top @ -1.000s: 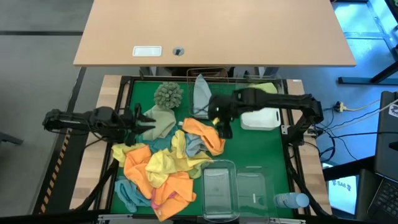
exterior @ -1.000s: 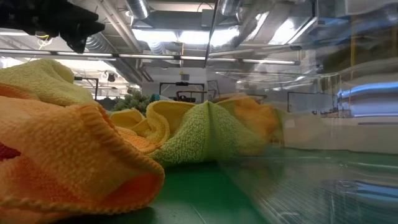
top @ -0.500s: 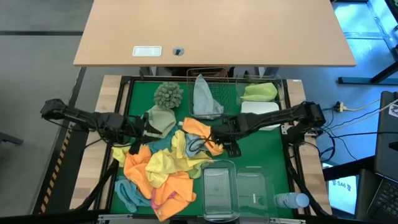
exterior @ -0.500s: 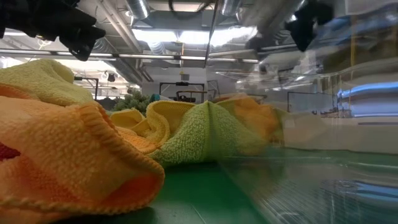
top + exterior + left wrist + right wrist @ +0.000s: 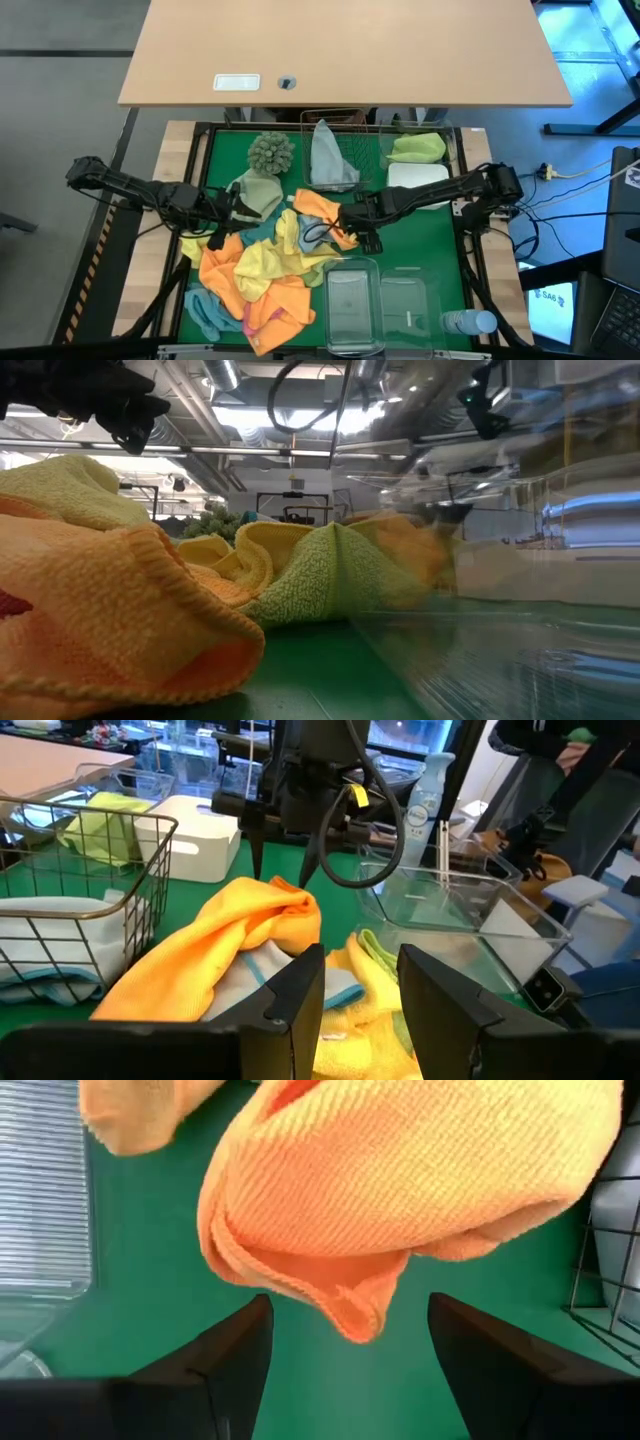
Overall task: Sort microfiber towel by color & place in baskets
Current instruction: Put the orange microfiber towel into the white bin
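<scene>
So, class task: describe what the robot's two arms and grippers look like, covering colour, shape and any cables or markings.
Both arms are slim, black and jointed. The left gripper ends in two broad, flat dark fingers. The right gripper has two narrow, tapering dark fingers, a looping black cable and a small yellow tag on its body. The right wrist view shows its fingers as blunt dark wedges.

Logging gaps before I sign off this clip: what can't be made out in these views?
- Pile's lower layers: in the high view the orange towel and yellow towel cover what lies beneath.
- Wire basket: cut off by the left wrist view's edge; the grey towel hides its floor from above.
- Low view: towels fill the foreground, hiding the table behind them; the clear tub blurs that side.
- Right tool: whether it touches the orange towel.
</scene>
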Motion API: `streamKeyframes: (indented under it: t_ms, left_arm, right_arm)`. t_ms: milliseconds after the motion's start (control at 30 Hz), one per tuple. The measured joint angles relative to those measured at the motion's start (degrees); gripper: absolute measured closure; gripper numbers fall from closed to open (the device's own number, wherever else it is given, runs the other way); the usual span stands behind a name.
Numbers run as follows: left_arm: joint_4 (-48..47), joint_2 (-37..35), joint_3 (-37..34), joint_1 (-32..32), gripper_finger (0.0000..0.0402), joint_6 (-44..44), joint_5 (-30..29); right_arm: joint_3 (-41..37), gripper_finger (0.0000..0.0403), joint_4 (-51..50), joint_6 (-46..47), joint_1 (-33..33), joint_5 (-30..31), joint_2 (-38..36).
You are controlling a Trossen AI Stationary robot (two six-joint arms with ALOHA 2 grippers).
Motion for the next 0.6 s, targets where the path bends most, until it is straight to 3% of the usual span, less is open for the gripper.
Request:
streamKeyframes:
  t_ms: [333, 600]
  left_arm:
    - [0.0, 0.0, 0.0, 0.0, 0.0278, 0.0, 0.0]
    - [0.0, 0.0, 0.0, 0.0, 0.0278, 0.0, 0.0]
  right_arm:
    - [-3.4, 0.0153, 3.8, 0.0, 0.0, -2.0, 0.0]
    - [-3.5, 0.0283, 6.2, 0.0, 0.0, -3.5, 0.0]
